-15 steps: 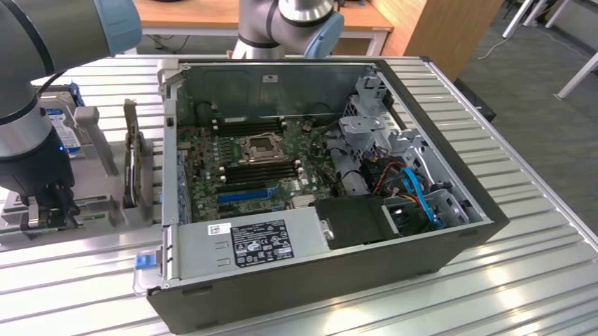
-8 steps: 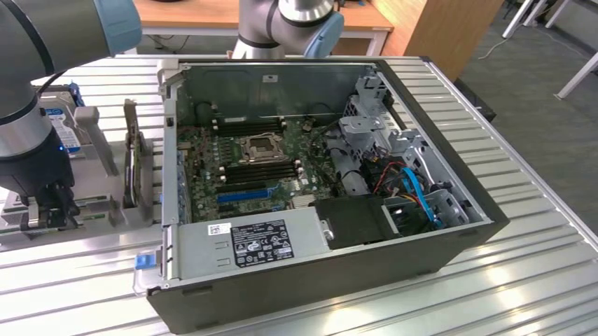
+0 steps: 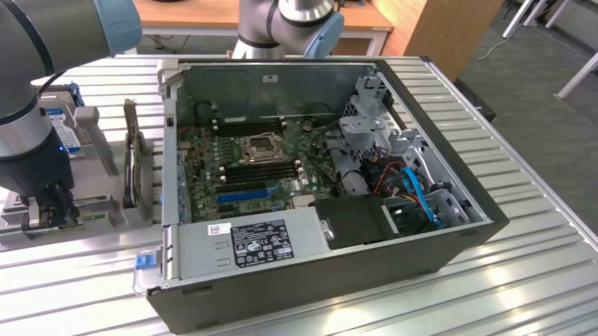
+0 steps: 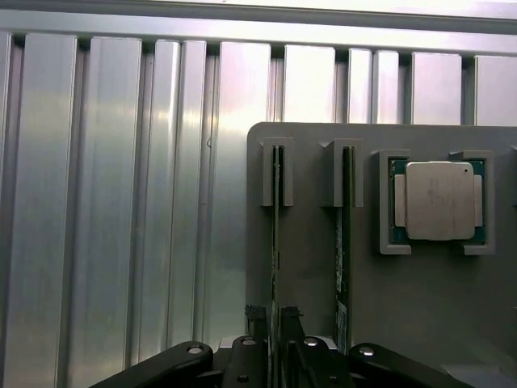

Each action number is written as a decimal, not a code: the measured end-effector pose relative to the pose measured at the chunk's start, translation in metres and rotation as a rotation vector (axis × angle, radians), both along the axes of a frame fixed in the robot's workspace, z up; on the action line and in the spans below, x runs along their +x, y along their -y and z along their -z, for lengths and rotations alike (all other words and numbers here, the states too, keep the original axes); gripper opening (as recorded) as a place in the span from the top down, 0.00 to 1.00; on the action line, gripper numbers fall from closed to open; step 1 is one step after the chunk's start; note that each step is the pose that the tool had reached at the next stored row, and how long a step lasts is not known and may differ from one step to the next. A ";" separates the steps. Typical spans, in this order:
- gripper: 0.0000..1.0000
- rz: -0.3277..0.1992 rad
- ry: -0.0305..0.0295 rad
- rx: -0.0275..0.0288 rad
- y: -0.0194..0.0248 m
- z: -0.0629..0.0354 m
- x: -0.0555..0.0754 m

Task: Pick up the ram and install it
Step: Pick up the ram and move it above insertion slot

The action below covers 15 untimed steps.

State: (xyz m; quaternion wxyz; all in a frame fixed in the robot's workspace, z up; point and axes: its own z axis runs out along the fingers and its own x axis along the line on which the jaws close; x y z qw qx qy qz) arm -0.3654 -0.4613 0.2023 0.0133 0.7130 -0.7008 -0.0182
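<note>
The gripper [image 4: 275, 322] sits low over a grey holder [image 4: 311, 267], its jaws partly apart, one on each side of the ram [image 4: 275, 226]. A thin dark gap shows on either side, so it has hold of nothing. The ram stands on edge in a slot of the holder, and only its thin green edge is visible, with its chips and sticker turned out of sight. A second green stick [image 4: 340, 242] stands just beside it in a matching slot, and next to that lies one silver processor [image 4: 439, 200], whose markings are too faint to read. In the exterior view the gripper [image 3: 49, 213] is at nine o'clock of the open computer case [image 3: 449, 238] on a ribbed metal table [image 3: 523, 294], and the arm hides most of the holder. The power supply [image 3: 252, 241], at six o'clock inside the case, bears one black and one white label, both illegible. A hard drive [image 3: 58, 126] with a blue label stands at ten o'clock, cut off by the arm.
</note>
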 end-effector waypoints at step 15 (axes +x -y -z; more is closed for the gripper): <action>0.89 0.000 -0.0001 0.0000 0.0000 0.0000 0.000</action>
